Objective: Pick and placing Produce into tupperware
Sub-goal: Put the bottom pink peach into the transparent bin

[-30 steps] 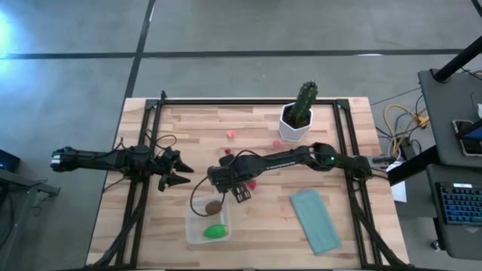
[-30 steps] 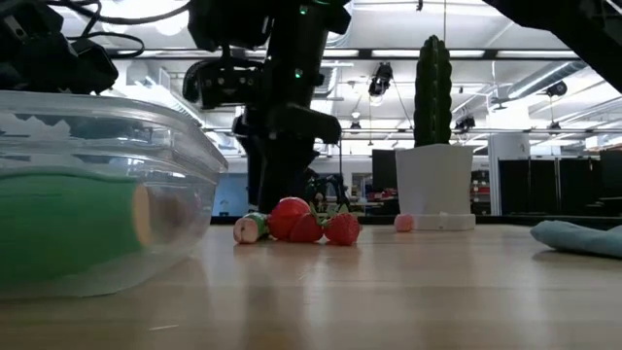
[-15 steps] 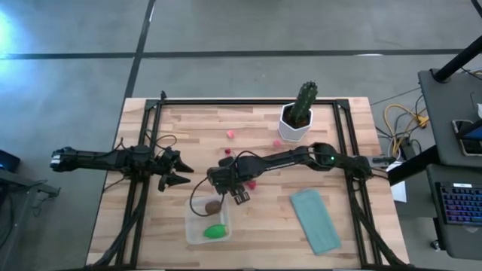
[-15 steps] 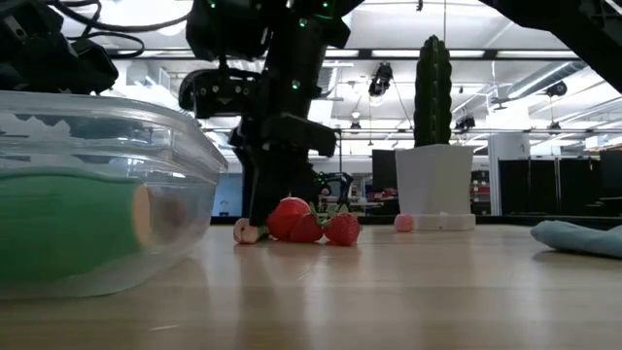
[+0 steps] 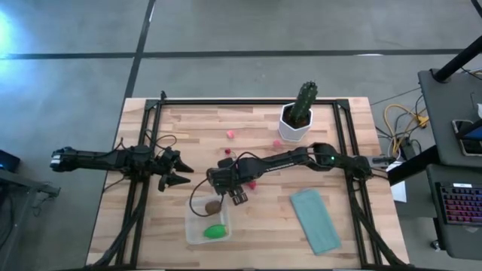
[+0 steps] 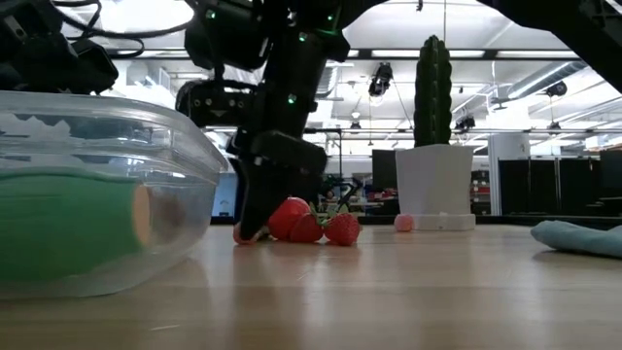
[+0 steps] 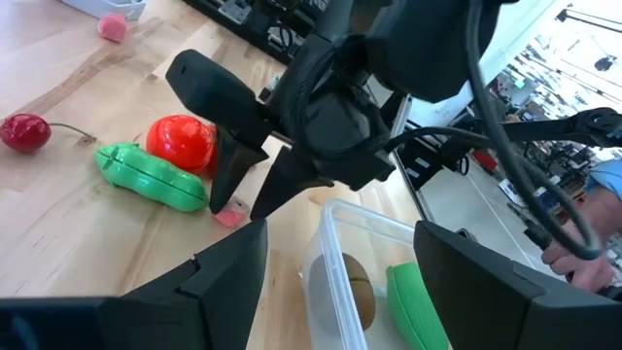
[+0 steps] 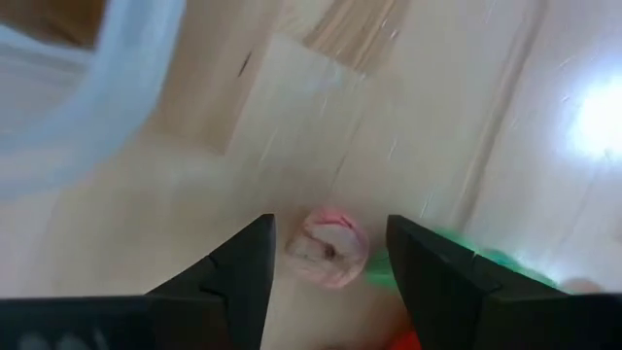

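My right gripper (image 5: pixel 239 197) is open and points down, close to the table just beyond the tupperware's far right corner. A small pink produce bit (image 8: pixel 328 249) lies on the wood between its fingers, untouched. A red tomato (image 7: pixel 182 141), a green pod (image 7: pixel 151 177) and a cherry (image 7: pixel 21 131) lie beside it. The clear tupperware (image 5: pixel 207 224) holds a green oval piece (image 5: pixel 217 231) and a brown round one (image 5: pixel 214 205). My left gripper (image 5: pixel 177 172) waits open, left of the tupperware.
A cactus in a white pot (image 5: pixel 299 117) stands at the far edge, with loose pink bits (image 5: pixel 230 134) near it. A teal cloth (image 5: pixel 316 218) lies flat at the near right. Black frame rails (image 5: pixel 143 181) run along both sides of the table.
My right gripper has come down from above the produce cluster until its fingertips are near the table around the pink bit, shifting slightly toward the tupperware. The produce and the tupperware have stayed where they were.
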